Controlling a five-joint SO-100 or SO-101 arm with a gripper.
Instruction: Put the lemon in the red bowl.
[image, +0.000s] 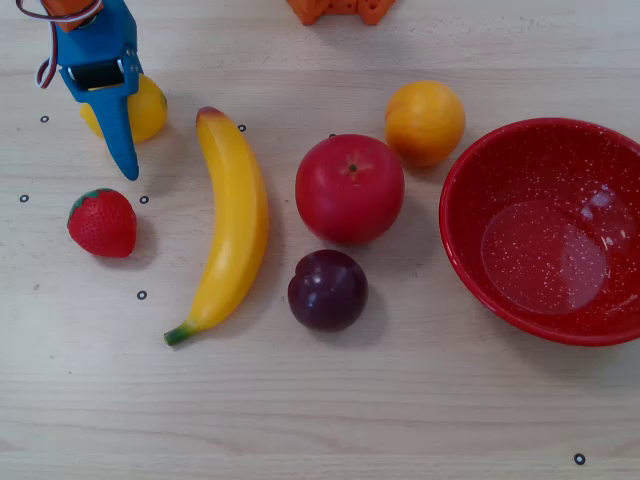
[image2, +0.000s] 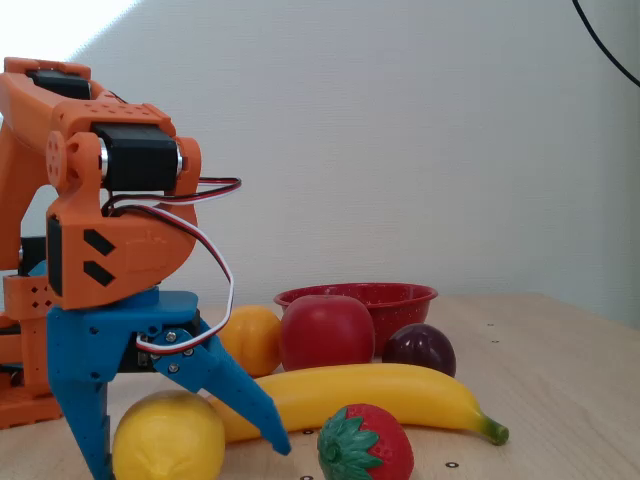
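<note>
The lemon lies at the table's far left in the overhead view, partly hidden under my blue gripper. In the fixed view the lemon rests on the table between the jaws of my gripper. One finger stands upright against the lemon's left side, and the slanted finger reaches down on its right with a small gap. The gripper is open around the lemon. At the far right of the overhead view stands the red bowl, empty; in the fixed view the red bowl shows behind the fruit.
Between lemon and bowl lie a banana, a red apple, an orange and a dark plum. A strawberry sits just below the gripper's fingertip. The orange arm base is at the top edge.
</note>
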